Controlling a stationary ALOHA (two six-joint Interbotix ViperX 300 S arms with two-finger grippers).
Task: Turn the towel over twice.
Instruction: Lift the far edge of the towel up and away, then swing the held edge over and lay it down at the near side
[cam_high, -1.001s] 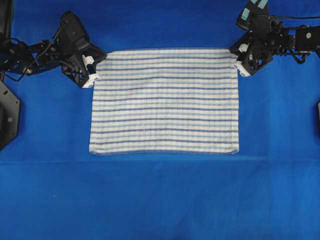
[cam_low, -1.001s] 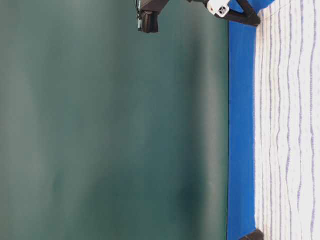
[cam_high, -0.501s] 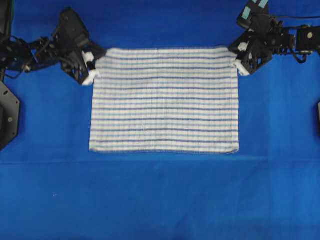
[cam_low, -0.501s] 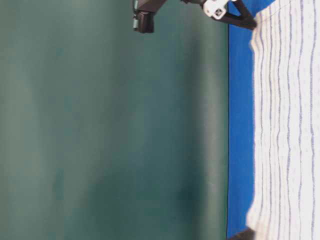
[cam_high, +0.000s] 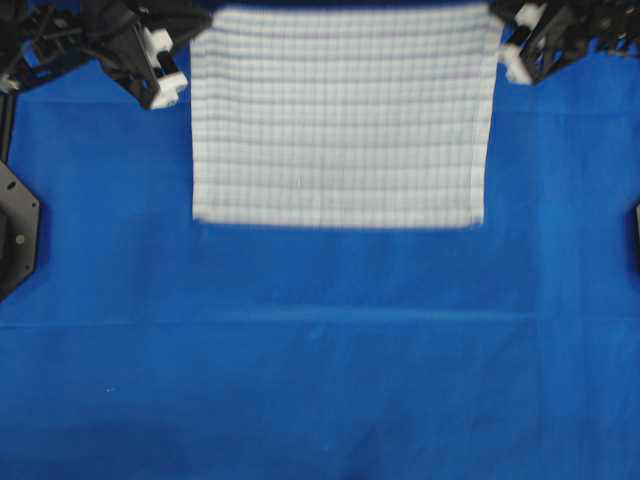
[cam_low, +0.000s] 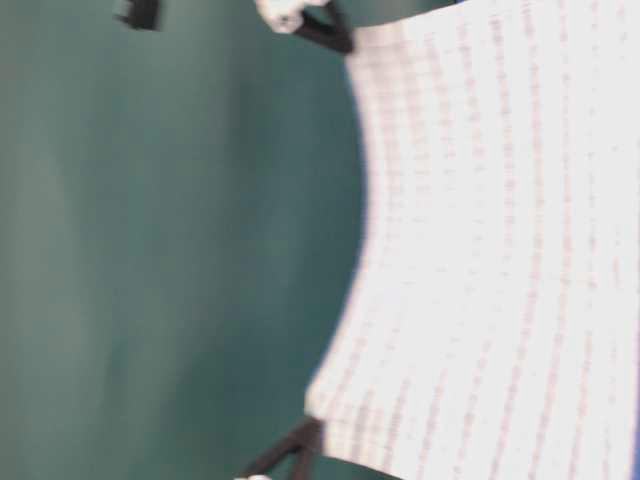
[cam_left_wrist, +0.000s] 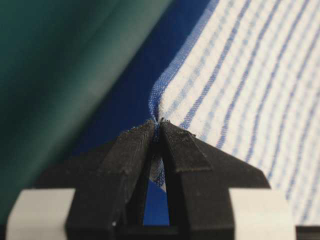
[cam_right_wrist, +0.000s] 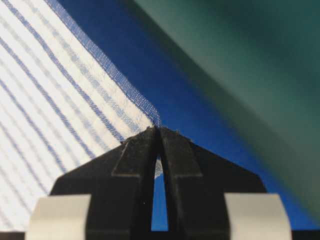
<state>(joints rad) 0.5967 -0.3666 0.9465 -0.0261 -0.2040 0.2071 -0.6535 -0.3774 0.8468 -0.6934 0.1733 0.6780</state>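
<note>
**Corner pinches on a limp striped towel**

Fingertips of the left gripper (cam_left_wrist: 159, 131) are pressed together on one far corner of the towel (cam_high: 340, 110), the hem bunched into a small peak right at the tips. The right gripper (cam_right_wrist: 158, 134) is closed the same way on the other far corner, with only a sliver of cloth caught between its black fingers. In the overhead view the left gripper (cam_high: 165, 70) and the right gripper (cam_high: 520, 55) sit at the upper corners of the cloth, with the towel stretched between them.

From the table-level view the towel (cam_low: 480, 250) hangs lifted off the table, its held edge sagging in a curve between the two pinches. That sag suggests a light, soft woven cloth with no stiffness of its own: it will drape, swing and fold wherever it is not held. The corners look like the right place to hold it, since they keep the sheet spread. The grips are shallow, though, so a sharp tug or the two arms drawing apart could pull a corner free. Keeping the span slightly slack should help.

Beneath lies the blue table cover (cam_high: 320, 380), also fabric, flat apart from a faint crease running across it. It may drag against the towel's trailing edge and cause it to roll under when laid down. A dark fixture (cam_high: 15, 230) sits at the table's left edge, well apart from the towel. Nothing stands between the cloth and the open cover in front of it.
</note>
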